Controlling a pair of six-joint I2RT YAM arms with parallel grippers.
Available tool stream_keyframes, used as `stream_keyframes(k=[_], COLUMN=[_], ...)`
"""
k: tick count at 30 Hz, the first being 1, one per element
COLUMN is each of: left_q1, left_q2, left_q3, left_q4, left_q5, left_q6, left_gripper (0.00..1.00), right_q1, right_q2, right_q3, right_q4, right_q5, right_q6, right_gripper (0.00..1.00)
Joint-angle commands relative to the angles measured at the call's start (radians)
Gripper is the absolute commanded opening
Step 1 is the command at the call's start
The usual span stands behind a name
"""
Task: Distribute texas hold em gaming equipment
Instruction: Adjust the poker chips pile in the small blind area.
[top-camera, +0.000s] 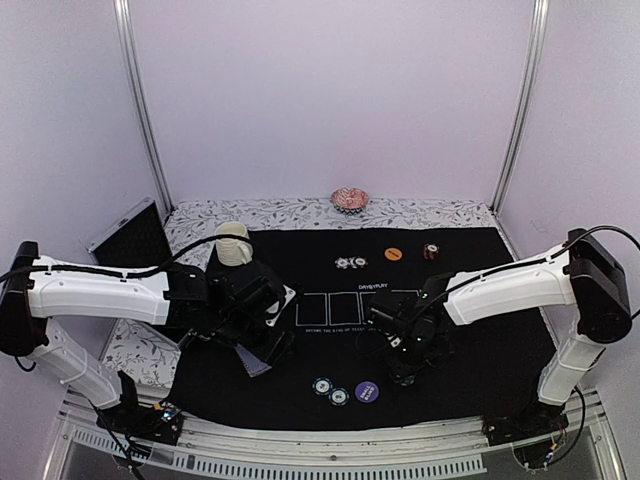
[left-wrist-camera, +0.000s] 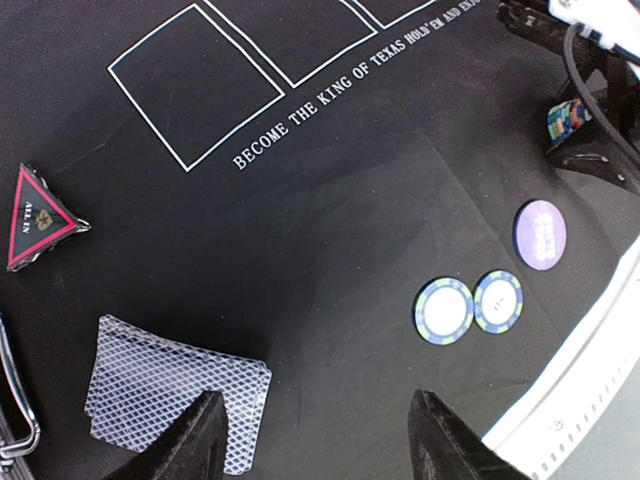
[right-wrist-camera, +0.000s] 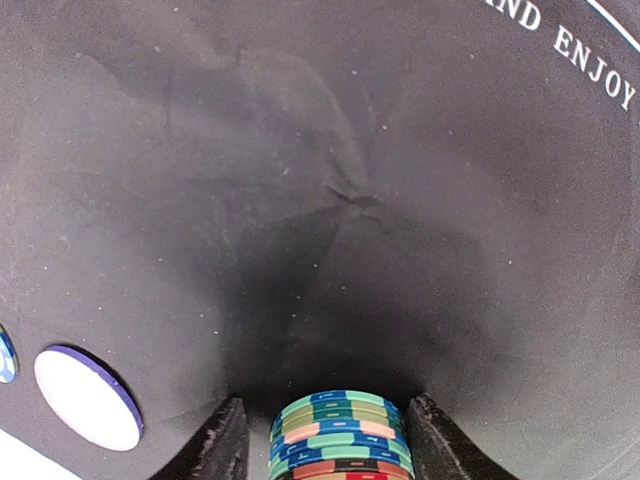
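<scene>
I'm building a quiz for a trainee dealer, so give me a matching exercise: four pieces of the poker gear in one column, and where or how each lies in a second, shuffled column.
1 chip stack
2 triangle
3 playing cards
4 purple button

A backs up, in a loose pile
B beside two striped chips
C between the right pincer's fingers
D red-edged, lying flat on its own

Pairs: 1-C, 2-D, 3-A, 4-B

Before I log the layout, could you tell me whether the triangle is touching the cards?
Apart. The left wrist view shows bare black mat between the triangle and the cards.
</scene>
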Motion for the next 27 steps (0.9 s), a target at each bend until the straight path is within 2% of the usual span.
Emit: stream_keyframes(k=[1, 8, 11, 12, 15, 17, 18, 23, 27], left_q1=[0.015, 0.019, 0.025, 0.027, 0.035, 0.044, 0.049, 0.093, 0.169], left_q2=[-0.004, -0.016, -0.017, -0.017, -0.017, -0.019, -0.021, -0.022, -0.020], left_q3=[-0.009, -0.013, -0.008, -0.006, 0.001, 0.007, 0.010, 0.036, 0.063], left_q4=[-0.016, -0.016, -0.018, -0.019, -0.024, -0.026, -0.027, -0.034, -0.065], left_q5=[0.002, 0.003, 0.003, 0.003, 0.003, 0.004, 0.005, 0.012, 0.014], left_q6=[0.011, 0.014, 0.018, 0.019, 0.021, 0.023, 0.025, 0.054, 0.082], left_gripper=[0.64, 0.64, 0.65, 0.65, 0.65, 0.65, 0.65, 0.66, 0.66], right_q1=[0.005, 0.005, 0.005, 0.005, 0.005, 0.005, 0.005, 0.004, -0.021], right_q2=[0.025, 0.022, 0.022, 0.021, 0.020, 0.011, 0.005, -0.052, -0.138], right_q3=[0.018, 0.018, 0.027, 0.030, 0.036, 0.045, 0.052, 0.113, 0.154], right_q4=[-0.030, -0.032, -0.034, -0.033, -0.035, -0.043, -0.049, -0.070, -0.055], right_q5=[0.019, 0.029, 0.032, 0.033, 0.037, 0.041, 0.047, 0.097, 0.141], right_q6=[0.007, -0.004, -0.012, -0.016, -0.024, -0.029, -0.032, -0.070, -0.121], right_gripper=[0.52, 0.42, 0.41, 0.43, 0.65, 0.84, 0.98, 0.99, 0.99])
